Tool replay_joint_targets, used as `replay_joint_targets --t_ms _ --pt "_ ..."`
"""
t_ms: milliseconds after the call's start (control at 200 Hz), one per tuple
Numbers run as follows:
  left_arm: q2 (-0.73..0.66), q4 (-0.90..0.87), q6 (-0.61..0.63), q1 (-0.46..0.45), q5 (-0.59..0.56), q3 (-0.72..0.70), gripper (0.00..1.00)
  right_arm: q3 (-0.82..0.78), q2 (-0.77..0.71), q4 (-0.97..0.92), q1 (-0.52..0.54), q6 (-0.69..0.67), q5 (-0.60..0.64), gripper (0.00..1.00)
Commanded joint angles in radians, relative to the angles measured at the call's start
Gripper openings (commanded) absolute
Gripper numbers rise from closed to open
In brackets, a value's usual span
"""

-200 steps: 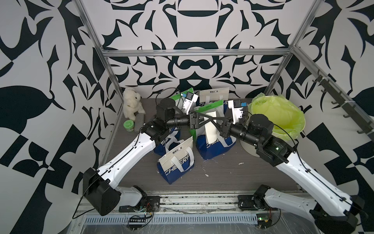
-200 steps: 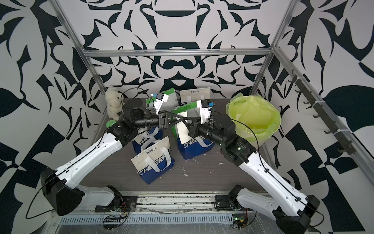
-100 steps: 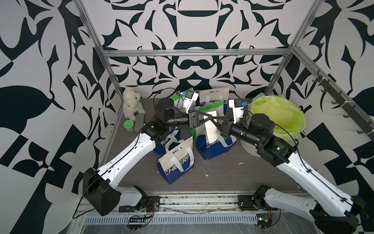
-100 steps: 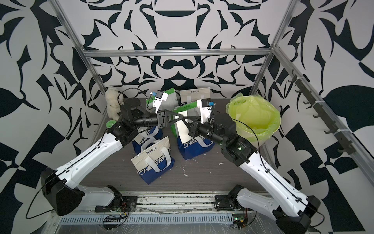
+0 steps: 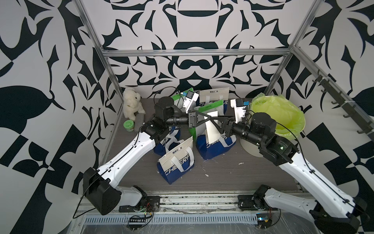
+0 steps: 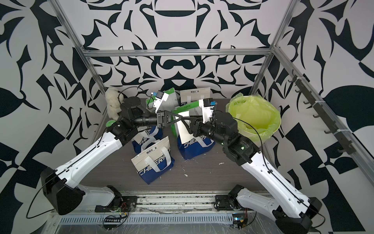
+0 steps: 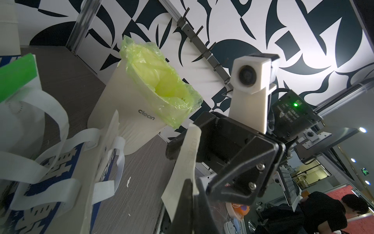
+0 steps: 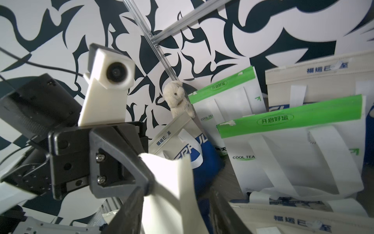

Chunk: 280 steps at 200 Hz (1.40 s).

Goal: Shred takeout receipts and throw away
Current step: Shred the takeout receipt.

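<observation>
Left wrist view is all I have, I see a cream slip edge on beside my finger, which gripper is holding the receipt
Observer: The left gripper. In the right wrist view its tips are pinched shut on the receipt.
Operator: Is the right one clamped too?
Observer: No. The right gripper is open; its own camera shows its fingers apart either side of the slip.
Operator: Are we over the bin?
Observer: No. In a top view the receipt shows over a blue-and-white bag; the bin stands beside that bag, on the right arm's side.
</observation>
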Motion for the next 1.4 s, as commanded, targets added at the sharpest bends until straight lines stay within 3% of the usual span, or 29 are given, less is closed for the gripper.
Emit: replay_joint_targets --t_ms 0,190,270,330,420,515,605,725,935,1395 --pt "0.004 -0.162 0.103 -0.007 0.017 0.063 0.00 0.070 -0.011 -0.029 0.010 -0.048 -0.018 0.62" --pt "0.006 -0.292 0.171 -0.008 0.053 0.104 0.00 0.111 -0.034 -0.114 -0.008 -0.125 -0.035 0.79" --pt "0.001 -0.324 0.189 -0.007 0.102 0.119 0.00 0.138 -0.034 -0.157 -0.034 -0.191 -0.098 0.86" --pt "-0.006 -0.347 0.201 -0.008 0.142 0.132 0.00 0.156 -0.023 -0.173 -0.086 -0.219 -0.223 0.87" --pt "-0.019 -0.362 0.205 -0.007 0.190 0.146 0.00 0.154 0.007 -0.122 -0.247 -0.168 -0.537 0.87" --pt "-0.033 -0.367 0.201 -0.004 0.223 0.151 0.00 0.079 0.039 0.123 -0.398 0.021 -0.844 0.84" --pt "-0.045 -0.358 0.191 -0.004 0.231 0.148 0.00 0.018 0.090 0.397 -0.439 0.221 -0.985 0.81" --pt "-0.047 -0.344 0.175 -0.004 0.224 0.139 0.00 0.037 0.162 0.453 -0.419 0.299 -1.053 0.76" --pt "-0.031 -0.324 0.159 -0.001 0.214 0.143 0.00 0.011 0.181 0.488 -0.344 0.309 -1.072 0.73" --pt "-0.047 -0.404 0.206 0.019 0.105 0.133 0.00 -0.010 0.140 0.389 -0.317 0.261 -1.040 0.29"
